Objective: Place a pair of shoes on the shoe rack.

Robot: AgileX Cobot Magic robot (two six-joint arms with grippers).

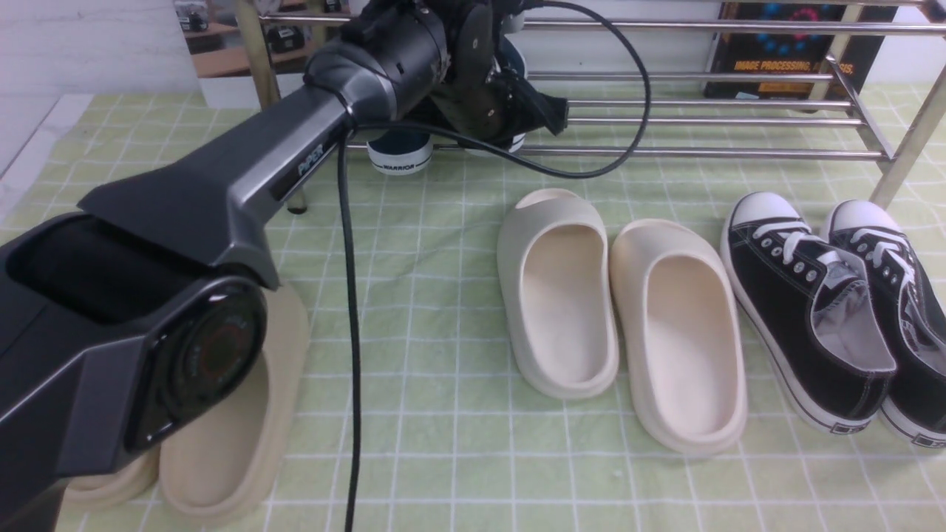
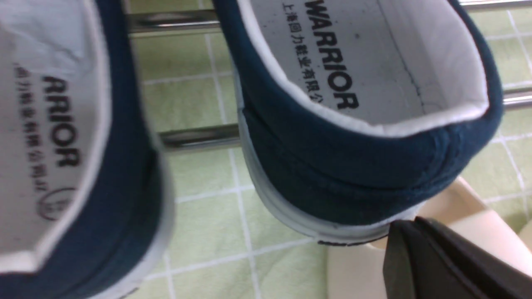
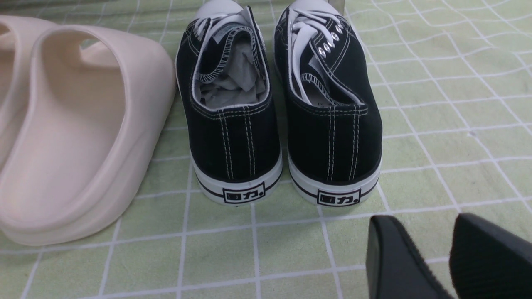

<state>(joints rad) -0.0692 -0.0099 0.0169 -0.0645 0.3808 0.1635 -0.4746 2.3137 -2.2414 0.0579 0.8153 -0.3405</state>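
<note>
The pair of shoes, navy with white soles and grey "WARRIOR" insoles, lies on the chrome bars of the shoe rack point(image 1: 702, 153) at its left end. In the front view my left arm covers most of it; one heel point(image 1: 399, 151) shows below the wrist. The left wrist view shows both heels side by side, one shoe point(image 2: 353, 166) and the other point(image 2: 124, 187), across a bar point(image 2: 195, 137). My left gripper point(image 2: 405, 232) is shut and empty, right beside one heel's sole; in the front view it point(image 1: 560, 114) points right along the rack. My right gripper point(image 3: 419, 226) hangs open over the cloth.
A pair of cream slides point(image 1: 562, 295) lies mid-table on the green checked cloth. Black lace-up sneakers point(image 1: 805, 310) stand to their right, by the rack's leg point(image 1: 898, 166). Beige slides point(image 1: 229, 428) lie under my left arm, whose black cable point(image 1: 351, 332) hangs down.
</note>
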